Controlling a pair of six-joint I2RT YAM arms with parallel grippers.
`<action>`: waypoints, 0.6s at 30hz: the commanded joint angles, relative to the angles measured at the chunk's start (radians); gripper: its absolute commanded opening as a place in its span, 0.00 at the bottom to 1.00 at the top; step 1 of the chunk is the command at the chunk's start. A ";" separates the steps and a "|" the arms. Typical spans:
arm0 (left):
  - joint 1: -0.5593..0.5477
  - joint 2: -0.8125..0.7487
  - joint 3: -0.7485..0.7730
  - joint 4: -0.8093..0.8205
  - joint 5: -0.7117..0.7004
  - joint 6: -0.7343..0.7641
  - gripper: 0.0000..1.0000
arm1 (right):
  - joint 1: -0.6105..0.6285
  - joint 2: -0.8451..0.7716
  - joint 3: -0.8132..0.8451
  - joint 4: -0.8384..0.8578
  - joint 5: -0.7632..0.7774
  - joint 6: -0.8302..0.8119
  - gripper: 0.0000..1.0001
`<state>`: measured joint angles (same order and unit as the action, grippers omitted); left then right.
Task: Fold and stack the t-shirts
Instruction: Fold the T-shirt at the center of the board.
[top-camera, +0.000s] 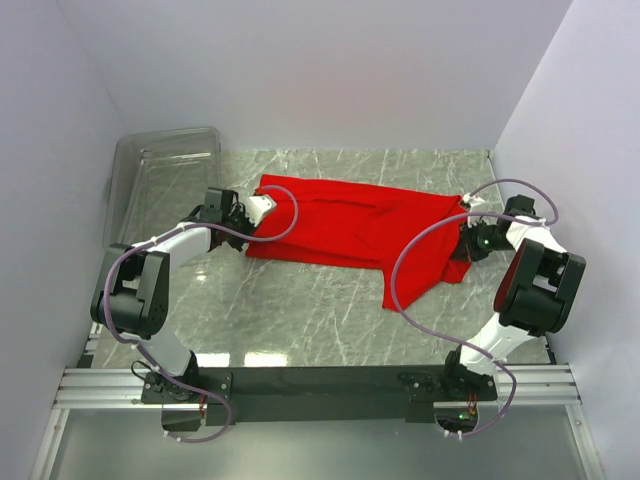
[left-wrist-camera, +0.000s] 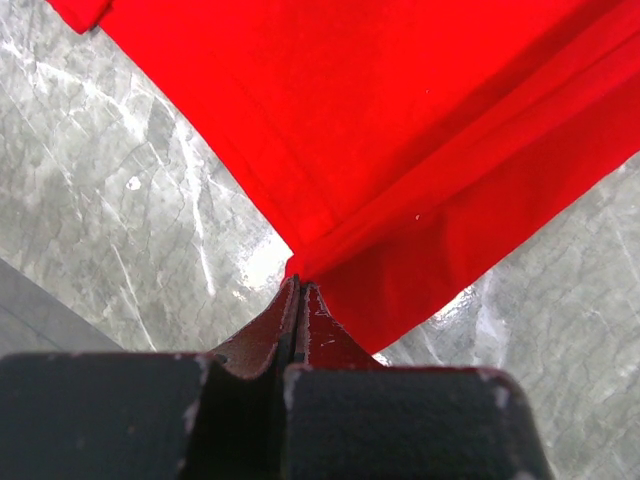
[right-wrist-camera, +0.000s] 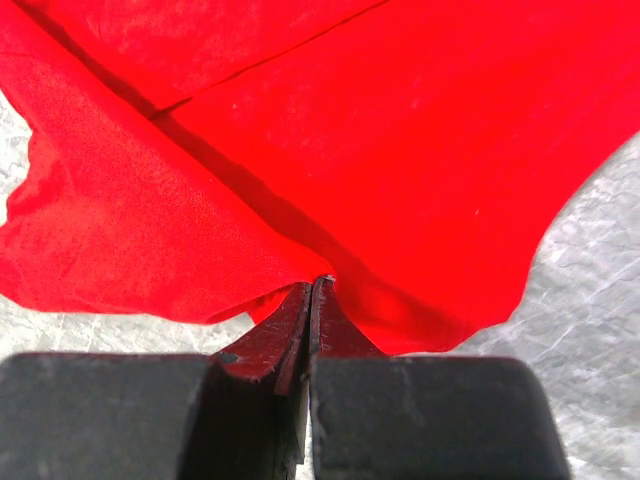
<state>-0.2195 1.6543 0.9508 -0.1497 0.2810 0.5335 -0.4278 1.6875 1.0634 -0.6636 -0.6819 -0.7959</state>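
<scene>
Red t-shirt (top-camera: 350, 225) lies rumpled, partly folded, across the middle of the marble tabletop (top-camera: 300, 320); left gripper (left-wrist-camera: 298, 290) clamped on its left edge, right gripper (right-wrist-camera: 315, 285) clamped on its right edge.

Soft cloth t-shirt (top-camera: 335, 225): showing plain bright red all over.
Flat marbled table (top-camera: 300, 310): showing grey with pale veins.
Thin looping cables (top-camera: 395, 280): showing purple.
</scene>
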 joint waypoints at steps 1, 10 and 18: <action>-0.003 0.007 0.043 -0.011 -0.023 -0.012 0.01 | 0.006 0.001 0.052 0.038 -0.016 0.015 0.00; -0.012 0.021 0.069 -0.013 -0.025 -0.021 0.01 | 0.008 0.009 0.050 0.065 -0.016 0.043 0.00; -0.030 0.048 0.098 -0.017 -0.028 -0.020 0.01 | 0.011 0.017 0.049 0.087 -0.007 0.066 0.00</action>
<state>-0.2420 1.6989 1.0046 -0.1677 0.2623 0.5285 -0.4232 1.7008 1.0794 -0.6216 -0.6853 -0.7479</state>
